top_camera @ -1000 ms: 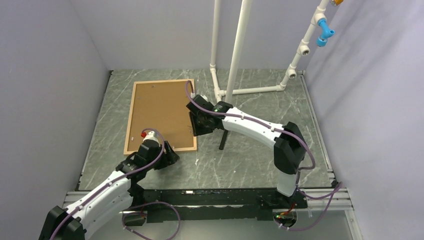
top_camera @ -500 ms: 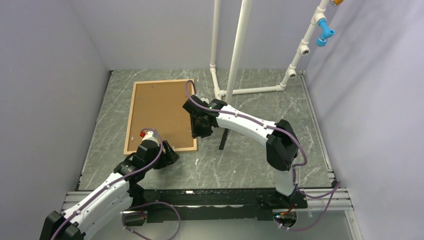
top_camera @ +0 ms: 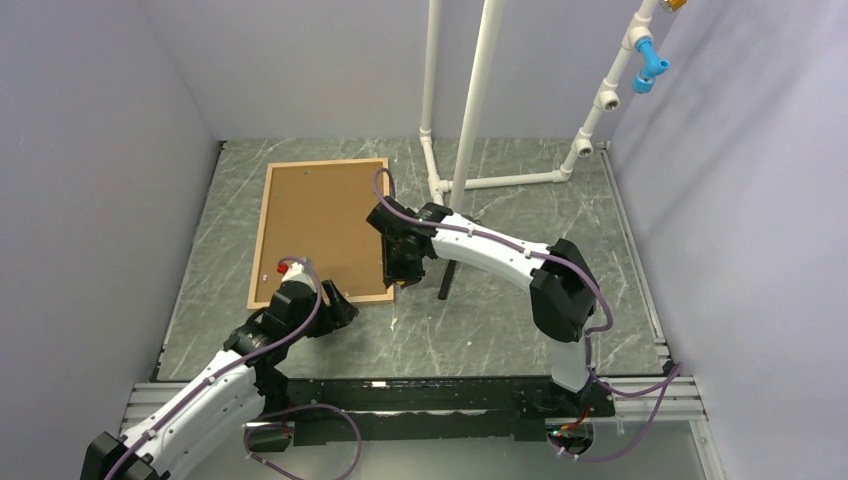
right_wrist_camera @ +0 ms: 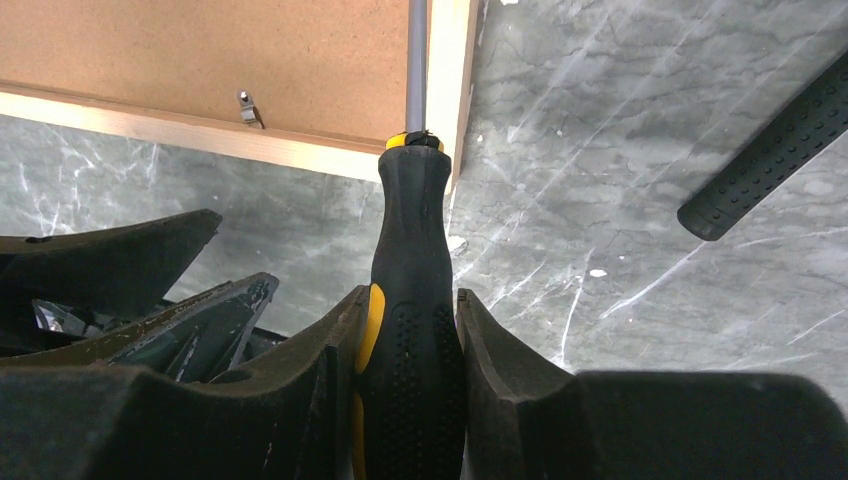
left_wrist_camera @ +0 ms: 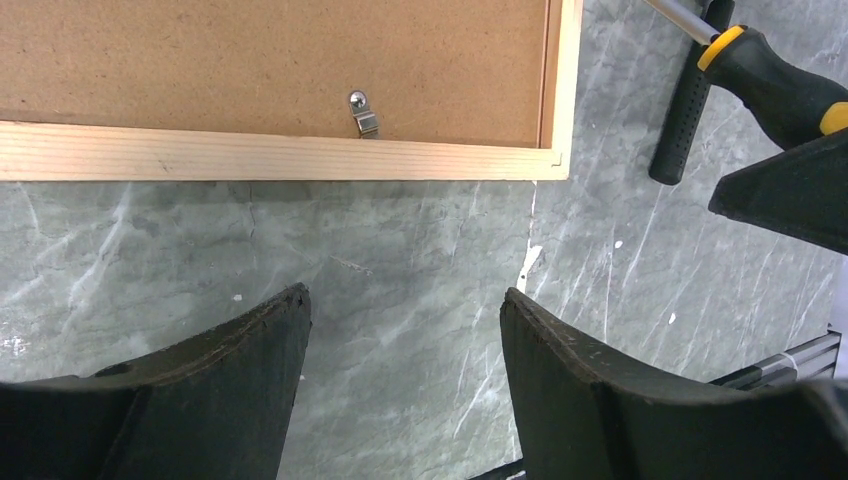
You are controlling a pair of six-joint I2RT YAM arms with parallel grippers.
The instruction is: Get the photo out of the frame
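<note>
On the grey-green marbled table (top_camera: 500, 320) the large light-wood rectangular frame (top_camera: 328, 162) lies face down, exactly where it lay a second ago, with the plain brown backing board (top_camera: 320, 225) still seated in it. The photo does not show in any view, so we judge it is still under that board. What has changed is the right arm. Its wrist has slid along the frame's right-hand rail toward the near right corner, while the left arm has only risen a little. The right gripper (right_wrist_camera: 408, 305) is clamped on the black-and-yellow rubber-handled screwdriver (right_wrist_camera: 410, 230). The steel shaft (right_wrist_camera: 417, 60) now lines up along the inner edge of the right rail, and its tip runs out of the wrist view, so we cannot tell whether it touches anything. The left gripper (left_wrist_camera: 405, 300) hovers over bare table just short of the near rail, jaws well apart and holding nothing. A black ribbed cylindrical tool handle (left_wrist_camera: 685, 120) lies on the table just right of the corner, untouched. The small bright metal retaining clip (left_wrist_camera: 364, 115) on the near rail still reaches over the board's edge. We judge that the tool is being repositioned to work on the fasteners and that nothing is released yet.
</note>
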